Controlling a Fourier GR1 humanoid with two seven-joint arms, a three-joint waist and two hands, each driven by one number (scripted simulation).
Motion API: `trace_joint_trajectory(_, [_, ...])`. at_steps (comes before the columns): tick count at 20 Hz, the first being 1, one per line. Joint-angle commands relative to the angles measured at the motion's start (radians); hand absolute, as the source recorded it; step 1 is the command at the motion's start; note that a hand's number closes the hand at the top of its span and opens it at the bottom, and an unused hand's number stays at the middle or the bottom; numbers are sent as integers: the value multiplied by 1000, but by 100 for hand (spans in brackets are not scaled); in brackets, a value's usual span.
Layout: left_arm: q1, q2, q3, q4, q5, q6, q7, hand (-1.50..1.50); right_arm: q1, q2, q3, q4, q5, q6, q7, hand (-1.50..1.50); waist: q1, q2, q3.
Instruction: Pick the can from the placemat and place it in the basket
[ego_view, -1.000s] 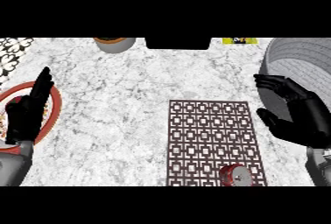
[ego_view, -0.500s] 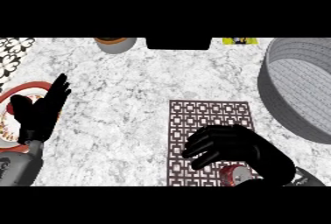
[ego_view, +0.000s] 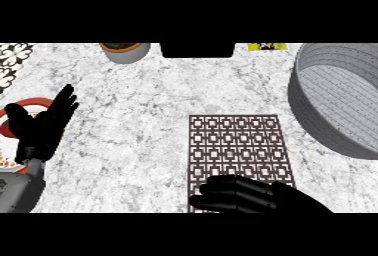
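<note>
The brown patterned placemat (ego_view: 236, 145) lies on the marble counter right of the middle. My right hand (ego_view: 255, 197) lies low over its near edge, fingers (ego_view: 218, 192) stretched out toward the left, open. The can does not show; the hand covers the spot where it stood. The grey round basket (ego_view: 336, 100) stands at the right, beyond the placemat's far right corner. My left hand (ego_view: 40, 127) rests open at the left edge, fingers up.
A red-rimmed plate (ego_view: 16, 111) lies under and behind my left hand. A potted plant (ego_view: 124, 50), a black block (ego_view: 196, 49) and a yellow item (ego_view: 267, 46) line the far edge. Bare marble lies between the left hand and the placemat.
My right hand came from beside the basket down to the placemat's near edge and now covers the can. The view shifted so the basket shows more fully. The left hand moved a little to the right and its thumb spread open.
</note>
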Motion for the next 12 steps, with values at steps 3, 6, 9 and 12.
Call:
trace_joint_trajectory(3, [-5,2,14,11,5,-7,4,0,-147,-218,-154,-94,116,105,305,-150,-25,-9,-5])
trace_joint_trajectory(6, [15,4,14,3,-2,-15,-12,0,-223,-258,-220,-104,78,162,477,-150,-2,-3,-3])
trace_joint_trajectory(9, [6,-19,-5,-30,-12,-2,11,0,-344,-290,-295,-82,-124,274,623,-150,14,1,-2])
trace_joint_trajectory(12, [8,-29,0,4,-25,1,-13,0,-404,-365,-324,-36,-321,405,664,-150,7,2,-2])
